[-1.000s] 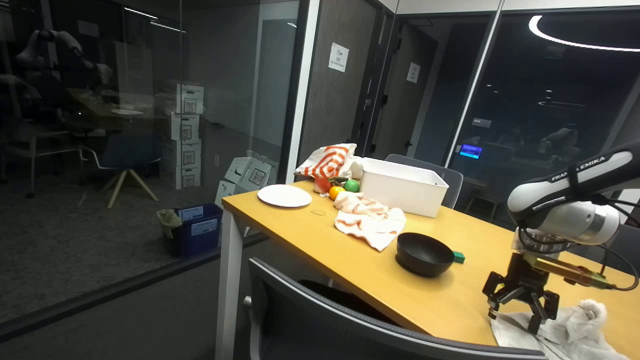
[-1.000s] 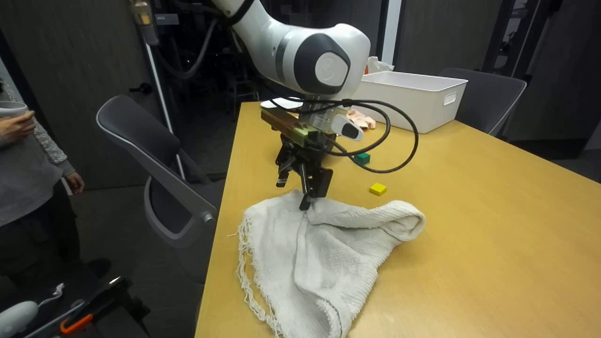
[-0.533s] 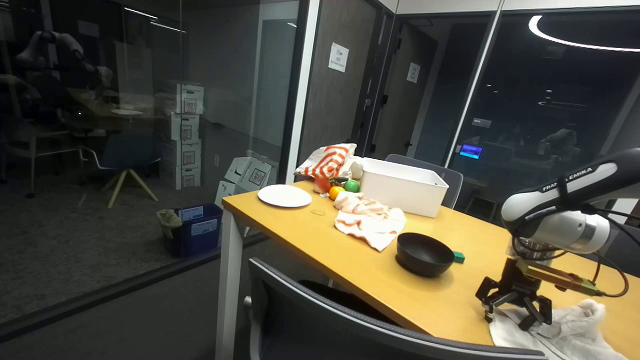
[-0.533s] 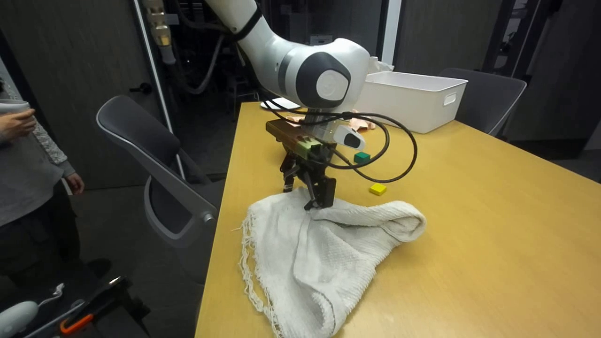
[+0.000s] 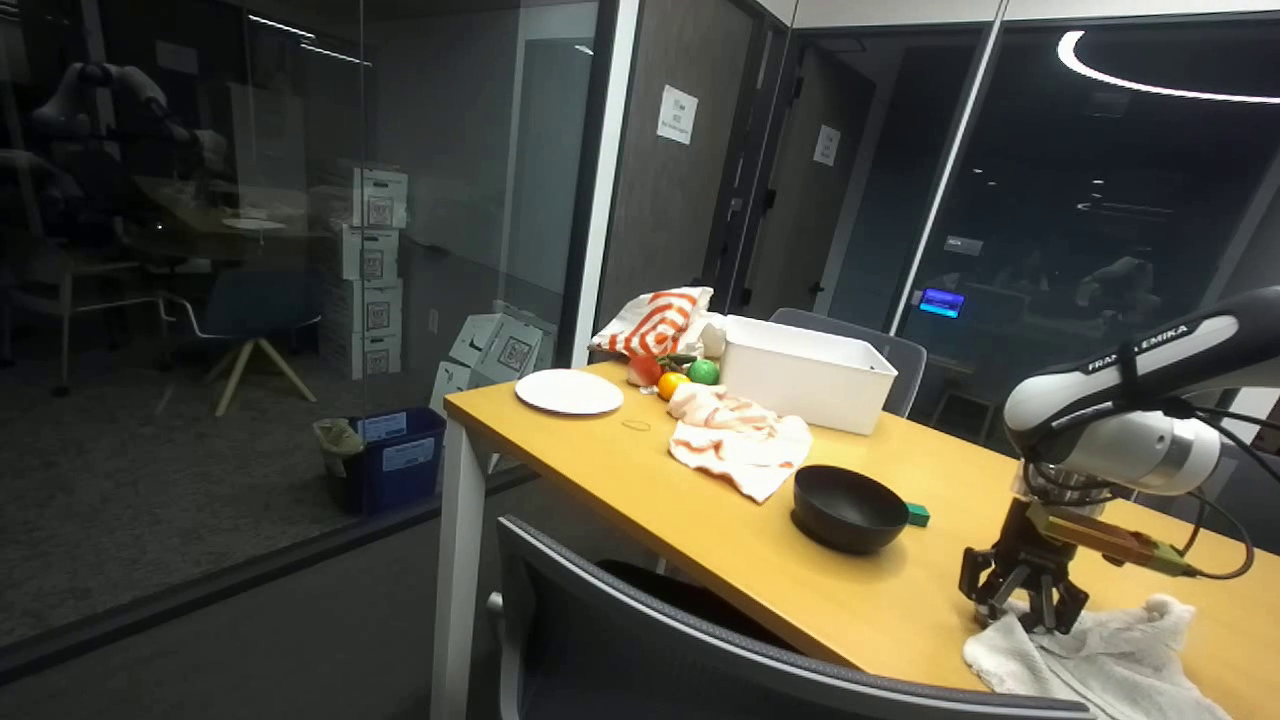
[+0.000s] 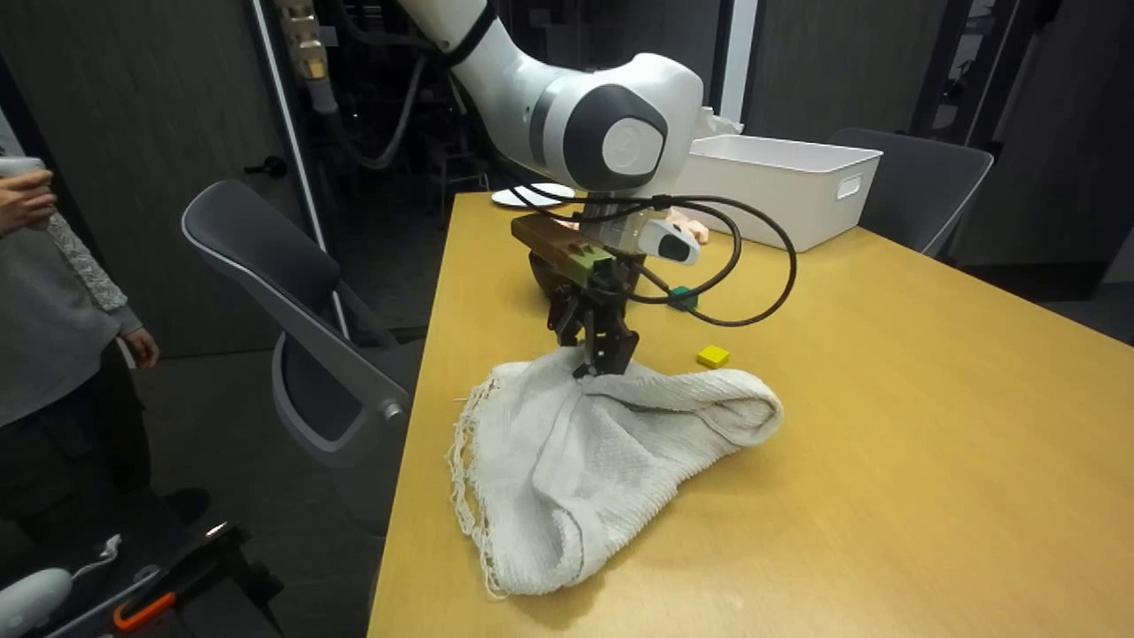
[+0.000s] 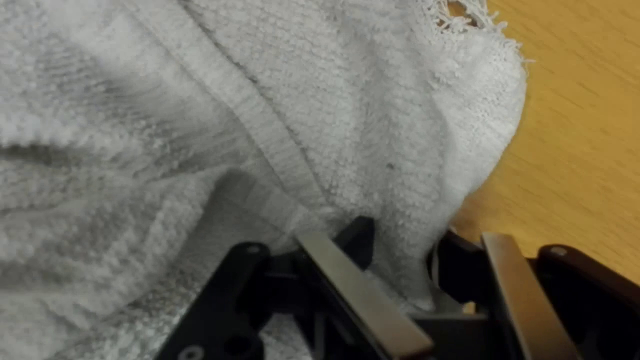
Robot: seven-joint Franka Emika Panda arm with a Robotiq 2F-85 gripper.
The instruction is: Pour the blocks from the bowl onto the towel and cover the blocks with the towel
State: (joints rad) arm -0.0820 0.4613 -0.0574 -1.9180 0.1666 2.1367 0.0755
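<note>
Dark glass walls (image 5: 1100, 180) rise behind the yellow table (image 5: 600, 450), whose grain the wrist view shows. In an exterior view someone in grey (image 6: 44, 319) stands off to one side; both exterior views have the white bin (image 5: 808, 380). The towel (image 6: 602, 461) lies crumpled on the table, a fold pinched in the hand (image 7: 402, 255). The black bowl (image 5: 850, 510) shows whole in an exterior view, near a green block (image 5: 917, 515); a yellow block (image 6: 713, 356) near the towel shows in an exterior view.
</note>
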